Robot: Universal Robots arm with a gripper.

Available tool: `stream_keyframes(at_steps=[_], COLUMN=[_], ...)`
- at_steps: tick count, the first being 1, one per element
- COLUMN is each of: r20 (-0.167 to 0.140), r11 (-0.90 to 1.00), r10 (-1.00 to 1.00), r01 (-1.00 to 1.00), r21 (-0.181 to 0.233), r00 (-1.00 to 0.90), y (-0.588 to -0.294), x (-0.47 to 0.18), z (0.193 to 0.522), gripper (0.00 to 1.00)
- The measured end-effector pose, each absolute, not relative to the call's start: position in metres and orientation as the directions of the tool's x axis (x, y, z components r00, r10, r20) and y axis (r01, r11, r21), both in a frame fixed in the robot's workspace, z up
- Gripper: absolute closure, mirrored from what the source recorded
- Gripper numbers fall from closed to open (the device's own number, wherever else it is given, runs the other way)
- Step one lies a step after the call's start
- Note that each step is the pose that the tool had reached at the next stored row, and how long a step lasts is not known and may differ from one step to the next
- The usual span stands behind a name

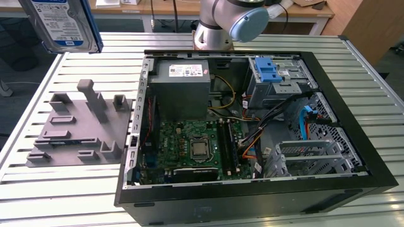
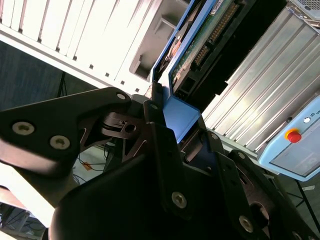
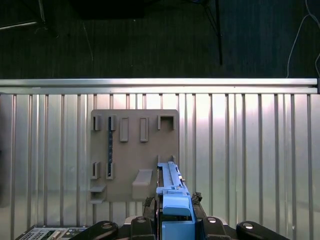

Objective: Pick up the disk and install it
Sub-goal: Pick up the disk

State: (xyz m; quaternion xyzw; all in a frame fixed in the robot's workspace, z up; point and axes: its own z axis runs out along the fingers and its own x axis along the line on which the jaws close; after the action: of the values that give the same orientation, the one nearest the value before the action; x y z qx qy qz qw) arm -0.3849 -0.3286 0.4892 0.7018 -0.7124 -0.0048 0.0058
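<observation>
Between the fingers (image 2: pixel 158 134), the disk (image 2: pixel 200 47), clamped edgewise

The disk (image 1: pixel 65 23) runs off the exterior view's top edge, the arm (image 1: pixel 227 21) is chopped off there too, and in the second wrist view the disk's near end is buried inside the gripper (image 2: pixel 177 122).

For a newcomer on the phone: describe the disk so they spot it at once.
Find the open computer case on the slatted table, then the grey fixture plate to the exterior view's left of it. Above that plate the gripper holds the disk: flat, silver, with a blue-and-white label and blue rails, the one item up off the table.
</observation>
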Motion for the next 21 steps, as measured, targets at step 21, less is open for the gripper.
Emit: stream_keyframes(at_steps=[21], r20=[0.002], r11=[0.015], r10=[-1.000], r01=[-1.000], r21=[0.015], r00=[-0.015], y=[-0.329], x=[-0.373], z=[0.489], gripper=[0.63])
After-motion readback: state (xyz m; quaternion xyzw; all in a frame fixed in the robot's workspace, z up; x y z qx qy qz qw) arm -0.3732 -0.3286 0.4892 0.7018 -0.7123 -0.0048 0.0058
